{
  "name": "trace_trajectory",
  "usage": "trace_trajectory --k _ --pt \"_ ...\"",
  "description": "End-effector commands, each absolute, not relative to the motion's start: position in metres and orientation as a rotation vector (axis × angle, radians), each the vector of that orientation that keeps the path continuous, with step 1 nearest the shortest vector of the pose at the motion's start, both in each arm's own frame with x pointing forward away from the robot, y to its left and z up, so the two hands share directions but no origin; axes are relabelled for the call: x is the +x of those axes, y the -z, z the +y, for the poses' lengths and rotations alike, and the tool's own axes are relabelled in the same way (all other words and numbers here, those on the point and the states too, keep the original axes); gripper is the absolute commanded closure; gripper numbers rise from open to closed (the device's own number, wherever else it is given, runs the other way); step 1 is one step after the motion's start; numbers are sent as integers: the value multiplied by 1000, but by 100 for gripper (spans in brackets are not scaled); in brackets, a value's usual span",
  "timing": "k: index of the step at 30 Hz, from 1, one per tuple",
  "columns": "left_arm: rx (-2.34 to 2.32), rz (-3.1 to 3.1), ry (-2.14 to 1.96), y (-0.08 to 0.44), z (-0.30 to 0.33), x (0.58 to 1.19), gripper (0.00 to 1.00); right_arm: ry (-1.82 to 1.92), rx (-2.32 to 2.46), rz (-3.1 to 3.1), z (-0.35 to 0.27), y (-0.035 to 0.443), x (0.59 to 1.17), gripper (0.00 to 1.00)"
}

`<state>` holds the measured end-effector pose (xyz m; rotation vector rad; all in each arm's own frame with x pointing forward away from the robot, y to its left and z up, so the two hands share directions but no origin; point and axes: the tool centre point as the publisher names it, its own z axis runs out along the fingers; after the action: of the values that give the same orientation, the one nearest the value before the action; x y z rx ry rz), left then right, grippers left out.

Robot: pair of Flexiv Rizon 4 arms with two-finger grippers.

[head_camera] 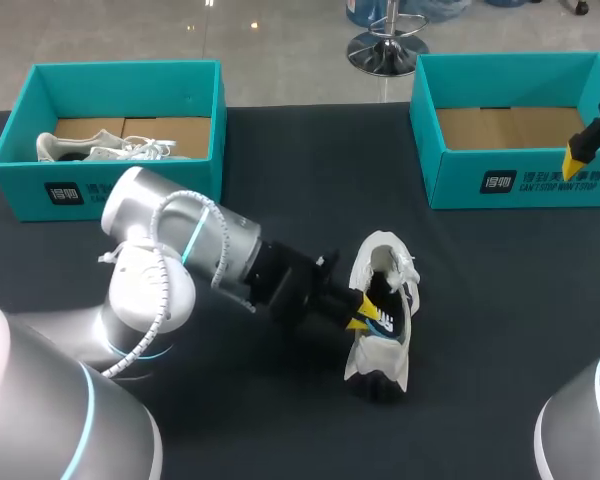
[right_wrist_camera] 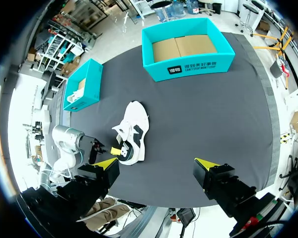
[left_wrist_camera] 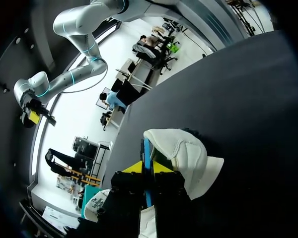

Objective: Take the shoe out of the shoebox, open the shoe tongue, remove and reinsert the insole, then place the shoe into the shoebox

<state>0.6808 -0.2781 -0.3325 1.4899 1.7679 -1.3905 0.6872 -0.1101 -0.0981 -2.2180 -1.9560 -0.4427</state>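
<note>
shoe [head_camera: 382,300] is out on the table [head_camera: 480,400], mid-table between the two boxes and in neither. left gripper [head_camera: 359,310] pinches its insole at the opening. Only the left wrist view shows that cleanly: both yellow tips sit close together with a thin blue edge of the insole [left_wrist_camera: 184,153] clamped between them. Head view just shows the tips against the shoe. right gripper [right_wrist_camera: 156,163] is spread wide, holding nothing, high over the table. In head view the right gripper [head_camera: 580,155] overlaps the front wall of the right box [head_camera: 460,180], which shows a bare cardboard floor. left box [head_camera: 25,190] holds a second shoe [head_camera: 100,148], white, laces loose. Both boxes are teal with black print on the front, not reading it off. Table is covered in dark cloth.
</note>
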Motion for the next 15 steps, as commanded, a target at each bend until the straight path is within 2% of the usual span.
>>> trace_trajectory --k 1,15 --pt "1500 1767 1387 332 -280 682 100 432 -2217 -1956 -109 97 691 0" --pt "1495 1798 1313 346 -285 709 100 432 -2217 -1956 -109 97 691 0"
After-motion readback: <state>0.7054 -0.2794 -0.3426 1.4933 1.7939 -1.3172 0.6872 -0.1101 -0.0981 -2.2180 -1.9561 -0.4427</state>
